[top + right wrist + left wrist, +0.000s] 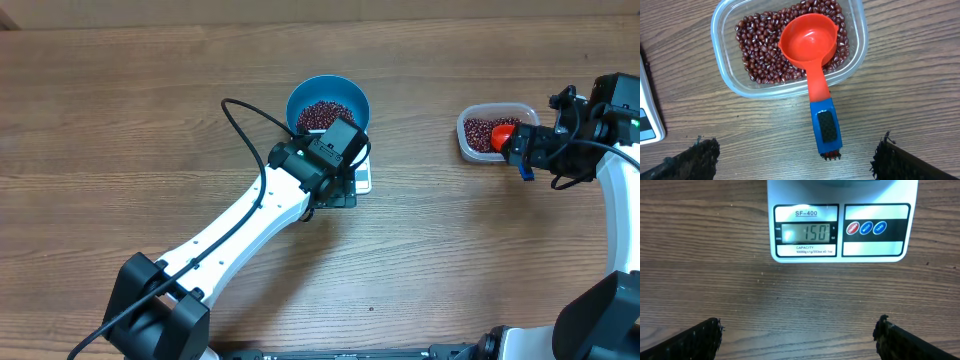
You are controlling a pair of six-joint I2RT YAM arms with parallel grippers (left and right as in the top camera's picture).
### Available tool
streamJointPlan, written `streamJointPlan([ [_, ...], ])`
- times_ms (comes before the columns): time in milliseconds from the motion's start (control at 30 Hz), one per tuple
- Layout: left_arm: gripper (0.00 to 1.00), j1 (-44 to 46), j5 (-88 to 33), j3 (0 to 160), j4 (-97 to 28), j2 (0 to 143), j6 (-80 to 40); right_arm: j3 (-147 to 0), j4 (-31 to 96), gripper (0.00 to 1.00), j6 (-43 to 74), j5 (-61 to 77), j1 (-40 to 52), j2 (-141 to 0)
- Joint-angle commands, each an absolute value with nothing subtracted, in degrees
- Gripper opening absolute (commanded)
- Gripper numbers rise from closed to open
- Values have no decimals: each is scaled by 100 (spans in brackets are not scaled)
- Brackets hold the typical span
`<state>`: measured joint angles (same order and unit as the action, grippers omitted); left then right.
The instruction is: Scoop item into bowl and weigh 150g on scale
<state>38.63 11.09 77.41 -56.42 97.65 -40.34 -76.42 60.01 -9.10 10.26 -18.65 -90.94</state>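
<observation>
Brown wood-grain table (120, 120), bearing: one blue bowl (300, 100) of red-brown beans (320, 113) seated on a white scale (840, 195) whose display (806, 232) reads 150, dead ahead of the left gripper (797, 330), jaws spread and empty. One clear tub (725, 82) of more beans with a red scoop (807, 42) resting in it, blue handle pointing lengthwise at the right gripper (795, 145), also spread, holding nothing, the nearer arm. Overhead, the left wrist hides most of the scale; the target looks met.
</observation>
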Motion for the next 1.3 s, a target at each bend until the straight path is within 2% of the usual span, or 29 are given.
streamJointPlan([
  [0, 100, 3839, 1264, 7815, -5660, 9509, -3911, -7760, 5972, 100, -950, 1055, -1872, -9078],
  [200, 100, 3671, 1315, 7789, -5599, 9351, -3763, -7760, 5972, 100, -950, 1055, -1872, -9078],
  [400, 100, 3450, 1356, 7476, -4880, 8761, -3074, -7760, 5972, 100, -950, 1055, -1872, -9078],
  [900, 99, 1872, 958, 4659, -2716, 5561, -1951, -7760, 5972, 100, -947, 1055, -1872, -9078],
  [1267, 100, 694, 200, 3020, -506, 4115, -1173, -7760, 5972, 100, -947, 1055, -1872, -9078],
])
